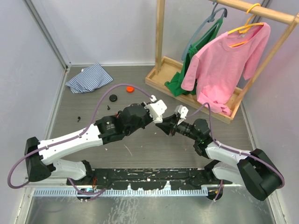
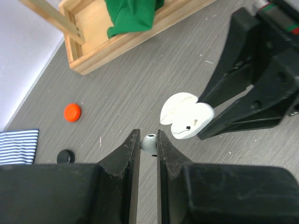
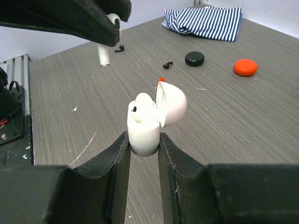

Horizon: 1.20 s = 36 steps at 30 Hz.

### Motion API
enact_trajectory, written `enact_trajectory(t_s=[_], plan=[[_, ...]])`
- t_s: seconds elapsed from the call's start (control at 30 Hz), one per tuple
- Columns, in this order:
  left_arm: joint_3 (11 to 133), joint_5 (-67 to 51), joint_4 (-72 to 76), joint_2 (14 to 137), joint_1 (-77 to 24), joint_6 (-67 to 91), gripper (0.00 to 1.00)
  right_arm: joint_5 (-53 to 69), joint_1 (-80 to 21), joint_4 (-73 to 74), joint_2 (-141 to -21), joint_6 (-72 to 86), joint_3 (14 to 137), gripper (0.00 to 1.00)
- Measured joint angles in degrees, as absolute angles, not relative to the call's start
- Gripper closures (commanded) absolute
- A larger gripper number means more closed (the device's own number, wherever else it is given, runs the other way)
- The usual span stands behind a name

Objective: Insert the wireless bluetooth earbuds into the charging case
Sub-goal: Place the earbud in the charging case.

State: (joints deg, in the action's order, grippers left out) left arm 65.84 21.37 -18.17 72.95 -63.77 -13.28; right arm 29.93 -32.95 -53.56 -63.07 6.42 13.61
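My right gripper (image 3: pixel 142 137) is shut on the white charging case (image 3: pixel 144 128), holding it upright above the table with its lid (image 3: pixel 172 103) open. A white earbud (image 3: pixel 145 100) appears to sit in the case's top. My left gripper (image 2: pixel 148 135) is shut on another white earbud (image 2: pixel 149 143). In the right wrist view this earbud's stem (image 3: pixel 105 55) hangs from the left fingers (image 3: pixel 93 23), up and left of the case. In the left wrist view the open case (image 2: pixel 187 115) is just ahead and to the right of the held earbud, not touching it. Tiny black pieces (image 3: pixel 167 64) and a red-orange piece (image 3: pixel 160 80) lie on the table.
A black puck (image 1: pixel 113 98) and an orange puck (image 1: pixel 130 89) lie at the back left near a striped cloth (image 1: pixel 88 78). A wooden clothes rack (image 1: pixel 161 77) with a pink shirt (image 1: pixel 224 65) and a green garment (image 1: pixel 175 84) stands at the back right.
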Motion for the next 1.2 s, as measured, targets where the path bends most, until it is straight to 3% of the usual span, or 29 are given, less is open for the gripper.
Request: enact_trajectory(t_s=[1.2], plan=[[65.7,25.9,-13.0,76.7,-69.3,-19.5,1.0,33.2,-32.9,-58.7,-63.4,9.6,13.6,0.99]])
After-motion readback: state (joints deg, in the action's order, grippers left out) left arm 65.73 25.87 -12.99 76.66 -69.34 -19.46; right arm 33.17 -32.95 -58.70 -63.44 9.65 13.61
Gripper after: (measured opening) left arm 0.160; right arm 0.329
